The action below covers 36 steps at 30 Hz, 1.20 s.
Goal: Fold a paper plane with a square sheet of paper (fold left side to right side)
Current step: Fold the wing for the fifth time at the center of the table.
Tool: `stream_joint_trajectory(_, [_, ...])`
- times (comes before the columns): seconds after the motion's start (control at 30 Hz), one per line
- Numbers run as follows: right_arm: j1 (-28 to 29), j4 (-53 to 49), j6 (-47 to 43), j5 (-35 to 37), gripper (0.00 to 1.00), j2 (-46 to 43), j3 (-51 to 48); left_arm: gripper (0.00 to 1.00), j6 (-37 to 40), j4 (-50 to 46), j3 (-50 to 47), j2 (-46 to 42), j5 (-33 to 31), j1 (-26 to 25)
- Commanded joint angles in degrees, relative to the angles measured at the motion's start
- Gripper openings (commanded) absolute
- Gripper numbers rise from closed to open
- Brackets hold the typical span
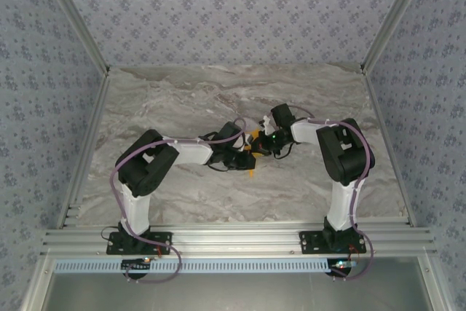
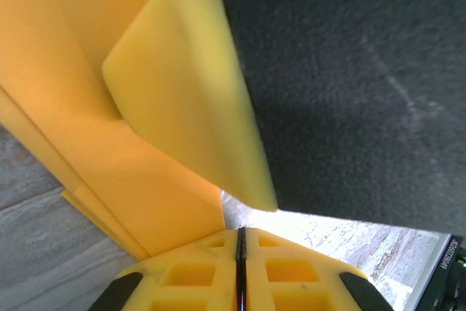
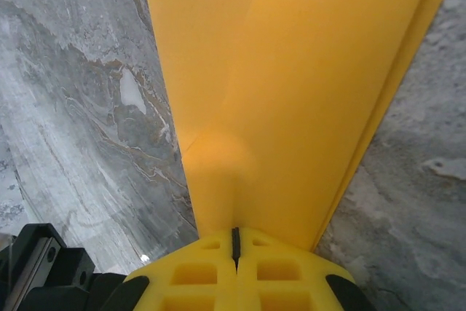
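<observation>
The folded orange paper [image 1: 253, 136] is pinched at mid-table by the left gripper [image 2: 240, 242] and, opposite it, by the right gripper [image 3: 234, 237] — both clamped shut on it, presumably so its layers are steadied for creasing.

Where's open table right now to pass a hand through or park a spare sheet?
Free: the far strip of table from the paper up to the back wall, and the near patch between the left arm and right arm. Crowded: mid-table, where the left tool and right tool, both closed, meet at the paper.
</observation>
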Motion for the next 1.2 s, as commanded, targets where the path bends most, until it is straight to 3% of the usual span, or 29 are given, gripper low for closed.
stream_joint_trajectory(0.0, [0.0, -2.5, -2.8, 5.2, 0.02, 2.3, 1.1, 0.08, 0.0, -4.6, -1.8, 1.3, -2.3, -0.7])
stream_joint_trajectory(0.8, [-5.9, -4.7, -6.1, 9.8, 0.03, 9.0, 14.9, 0.08, -0.3, -3.9, -2.3, 1.9, -1.5, -0.7])
stream_joint_trajectory(1.17, [-8.6, -6.7, -7.4, 9.8, 0.04, 5.9, 18.6, 0.11, -0.6, -2.0, -2.4, -0.3, 0.5, -0.8])
